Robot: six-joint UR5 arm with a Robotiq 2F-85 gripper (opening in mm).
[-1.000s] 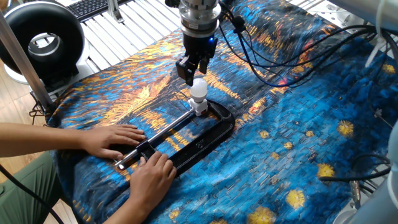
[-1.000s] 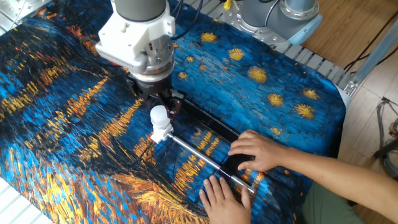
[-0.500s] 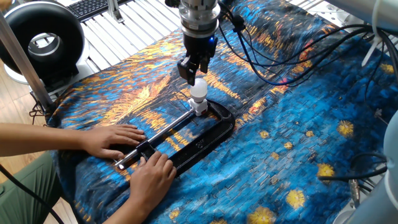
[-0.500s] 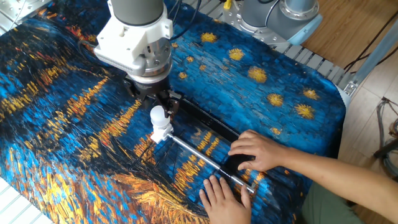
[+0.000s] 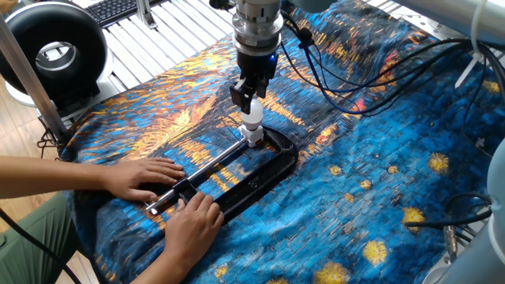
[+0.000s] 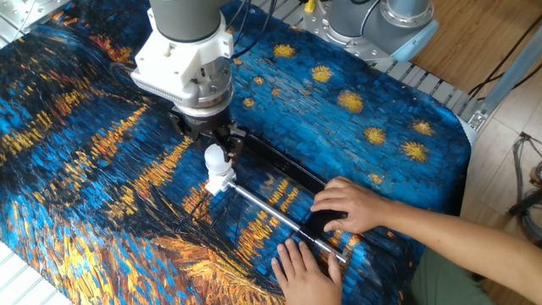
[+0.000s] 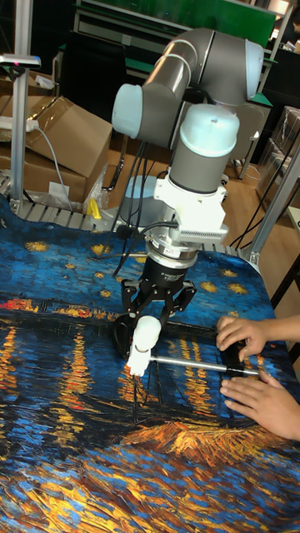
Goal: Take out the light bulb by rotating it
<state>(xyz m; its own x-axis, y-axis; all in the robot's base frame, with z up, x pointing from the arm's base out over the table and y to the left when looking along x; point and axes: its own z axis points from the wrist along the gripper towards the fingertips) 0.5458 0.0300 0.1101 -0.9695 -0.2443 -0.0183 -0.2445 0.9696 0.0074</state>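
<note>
A: We start with the tablecloth (image 5: 394, 158), blue and orange swirls with yellow stars, covering the table. On it lies our landmark, the black clamp (image 5: 264, 175), with its silver bar (image 6: 279, 217) running along it.

B: Two hands (image 5: 142, 178) press down on the end of the clamp nearest the person. At the opposite end we see the small white socket (image 7: 138, 358) held in the clamp.

A: And the light bulb (image 6: 216, 158) stands upright in that socket, at the clamp's far end from the hands.

B: The gripper (image 7: 153, 313) hangs right above that end of the clamp. We see its black fingers (image 5: 240, 91) spread to either side of the bulb's globe.

A: Whether the fingers touch the globe, we cannot tell; the jaws look parted around it rather than pinched on it.
</note>
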